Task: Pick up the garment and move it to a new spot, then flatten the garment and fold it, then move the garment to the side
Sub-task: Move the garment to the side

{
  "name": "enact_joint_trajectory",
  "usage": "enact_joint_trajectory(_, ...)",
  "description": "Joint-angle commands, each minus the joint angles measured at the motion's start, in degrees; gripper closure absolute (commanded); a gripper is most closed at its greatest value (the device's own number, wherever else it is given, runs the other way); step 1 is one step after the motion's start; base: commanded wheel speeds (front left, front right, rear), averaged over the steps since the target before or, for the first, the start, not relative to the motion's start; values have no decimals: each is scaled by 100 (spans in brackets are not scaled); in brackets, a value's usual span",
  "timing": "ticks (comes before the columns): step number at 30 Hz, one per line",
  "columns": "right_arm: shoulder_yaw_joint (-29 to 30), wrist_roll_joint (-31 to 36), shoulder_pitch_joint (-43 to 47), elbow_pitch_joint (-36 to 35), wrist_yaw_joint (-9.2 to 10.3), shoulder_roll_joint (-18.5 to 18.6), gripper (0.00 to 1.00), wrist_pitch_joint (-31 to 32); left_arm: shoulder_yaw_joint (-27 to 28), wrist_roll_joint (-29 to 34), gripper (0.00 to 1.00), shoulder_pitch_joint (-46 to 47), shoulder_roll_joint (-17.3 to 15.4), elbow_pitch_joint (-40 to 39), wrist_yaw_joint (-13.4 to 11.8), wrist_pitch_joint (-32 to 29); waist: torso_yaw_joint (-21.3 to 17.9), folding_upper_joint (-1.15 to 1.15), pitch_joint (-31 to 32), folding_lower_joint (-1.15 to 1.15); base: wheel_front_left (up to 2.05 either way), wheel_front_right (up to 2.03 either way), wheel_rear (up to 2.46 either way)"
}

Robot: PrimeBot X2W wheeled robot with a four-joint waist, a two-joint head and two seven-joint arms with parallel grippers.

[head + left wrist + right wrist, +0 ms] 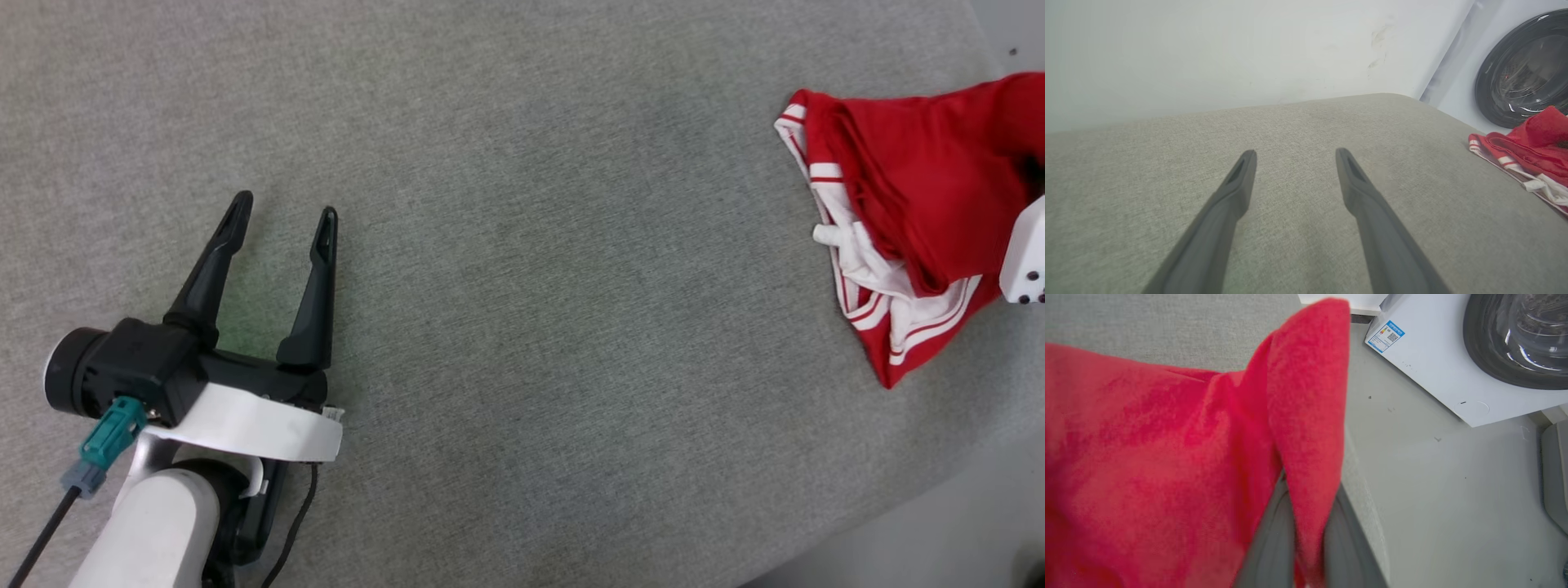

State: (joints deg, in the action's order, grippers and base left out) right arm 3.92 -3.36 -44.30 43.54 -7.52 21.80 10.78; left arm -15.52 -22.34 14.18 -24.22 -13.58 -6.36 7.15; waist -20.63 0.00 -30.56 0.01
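Observation:
The garment (pixel 914 204), red with white striped-trim sleeves, lies bunched at the right end of the grey padded table (pixel 522 245). In the left wrist view the garment (pixel 1531 151) sits far right. My right gripper (pixel 1306 539) is shut on a red fold of the garment (pixel 1167 457), which rises between its grey fingers (pixel 1267 543). Only a white part of the right arm (pixel 1024 257) shows in the head view. My left gripper (pixel 282 224) hovers open over the bare table at lower left, far from the garment; in its own view the left gripper (pixel 1294 157) holds nothing.
A white washing machine (pixel 1453 367) with a dark round door (pixel 1523 73) stands beyond the table's right end, with pale floor (pixel 1433 490) beside it. A white wall (pixel 1208 53) runs behind the table. The table's front edge cuts across the lower right of the head view.

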Motion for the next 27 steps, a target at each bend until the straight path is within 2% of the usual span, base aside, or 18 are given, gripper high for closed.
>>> enact_joint_trajectory(1, 122, 57, -101, 128, 6, -32, 69, -34, 6, 14, 0, 57, -4, 0, 20, -3, 42, 0, -35, -1, 0, 0, 0)
enact_joint_trajectory(2, 184, 165, -142, 233, 6, -65, 0, -86, 3, 3, 0, 67, -2, 18, 26, 4, 61, 0, -33, -1, 0, 0, 0)
enact_joint_trajectory(8, 572, 556, -231, 526, 6, -59, 0, -608, -4, -92, 0, 69, 70, 205, 29, 119, 193, 0, 193, -1, 0, 0, 0)
enact_joint_trajectory(15, 1034, 369, 170, 128, 6, -172, 0, -1271, -18, -264, 0, -195, 336, 607, -33, 432, 392, 0, 885, -1, 0, 0, 0)
enact_joint_trajectory(22, 927, 31, 1134, -1052, 6, -330, 0, -1320, 64, -382, 0, -593, 565, 897, -178, 642, 667, 0, 1551, -1, 0, 0, 0)
enact_joint_trajectory(27, 845, -142, 2100, -2237, 9, -708, 0, -1190, 123, -394, 0, -823, 666, 1058, -224, 731, 963, 0, 1907, -1, 0, 0, 0)
